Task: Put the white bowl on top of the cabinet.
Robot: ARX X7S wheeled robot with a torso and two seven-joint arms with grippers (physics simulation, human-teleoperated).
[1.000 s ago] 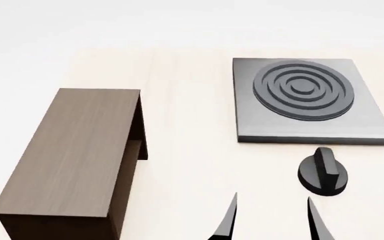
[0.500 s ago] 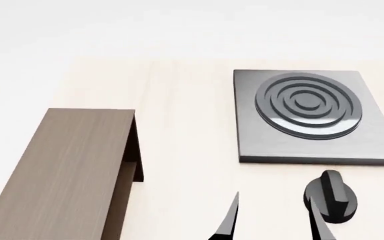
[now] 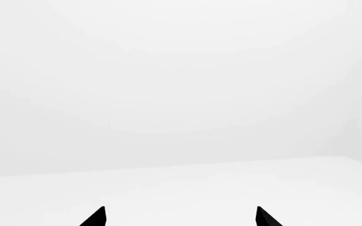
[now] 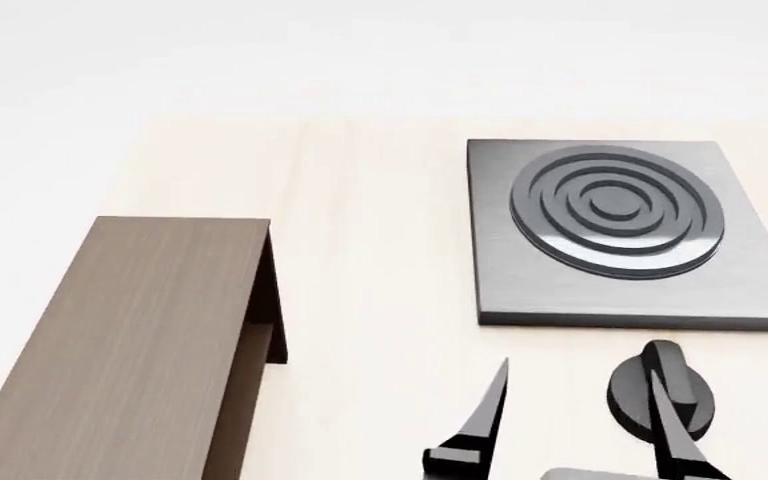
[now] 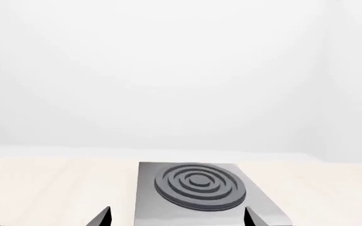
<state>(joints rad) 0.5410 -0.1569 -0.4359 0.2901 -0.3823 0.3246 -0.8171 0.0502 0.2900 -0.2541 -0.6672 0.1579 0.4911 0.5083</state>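
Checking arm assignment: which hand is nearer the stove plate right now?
Right. The right hand sits just in front of the stove plate, fingers apart, beside the black knob. The left hand faces only blank white and is out of the head view.

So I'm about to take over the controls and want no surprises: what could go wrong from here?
The white bowl shows in no view, so reaching now would probably be blind. The right claw hangs open near the round black knob in front of the stove plate; a careless sweep could knock it. The cabinet runs off the head view's edge, so placement room on top is hard to judge.
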